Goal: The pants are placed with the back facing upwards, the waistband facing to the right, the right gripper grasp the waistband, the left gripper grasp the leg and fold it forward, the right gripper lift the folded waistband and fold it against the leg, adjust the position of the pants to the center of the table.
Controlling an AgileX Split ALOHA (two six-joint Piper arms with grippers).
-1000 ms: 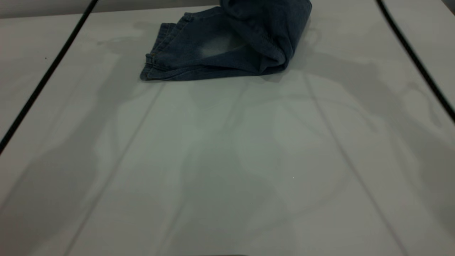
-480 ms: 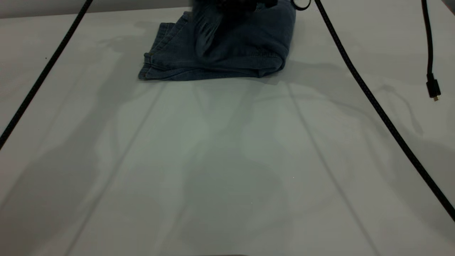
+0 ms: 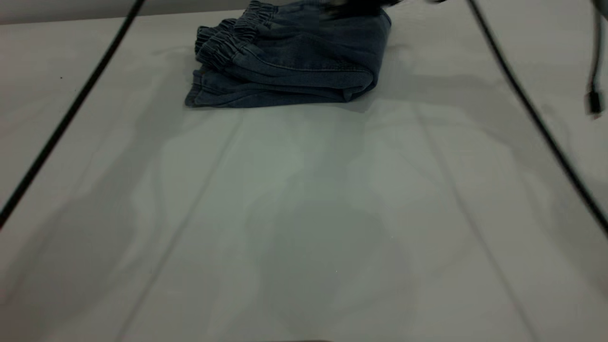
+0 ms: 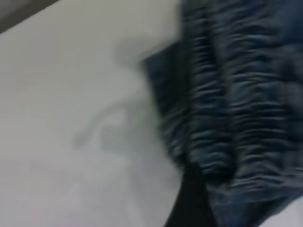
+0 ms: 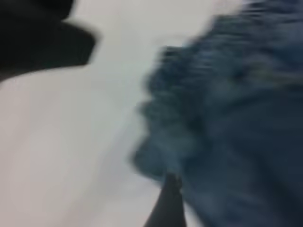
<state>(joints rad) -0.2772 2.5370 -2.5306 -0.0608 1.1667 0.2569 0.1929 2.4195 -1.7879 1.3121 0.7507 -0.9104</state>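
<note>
The denim pants (image 3: 304, 61) lie folded in a thick stack at the far middle of the table (image 3: 304, 213). The gathered waistband (image 3: 228, 38) rests on top at the stack's left end. The leg hems (image 3: 197, 92) stick out just beneath it, and the leg's print is hidden. A dark blurred gripper shape (image 3: 356, 4) hangs at the picture's top edge over the stack's far right. In the left wrist view a dark part of my left gripper (image 4: 191, 203) sits against the ruffled waistband (image 4: 227, 118). In the right wrist view a dark part of my right gripper (image 5: 165, 203) is beside the denim (image 5: 236, 118).
Black cables cross the table at the left (image 3: 66, 118) and the right (image 3: 532, 114). A loose cable end with a plug (image 3: 593, 102) dangles at the far right. A dark arm part (image 5: 38, 42) shows beyond the pants in the right wrist view.
The waistband end has been folded leftward over the legs and now lies on top. The dark gripper shape has moved right along the top edge. The cables have swung.
</note>
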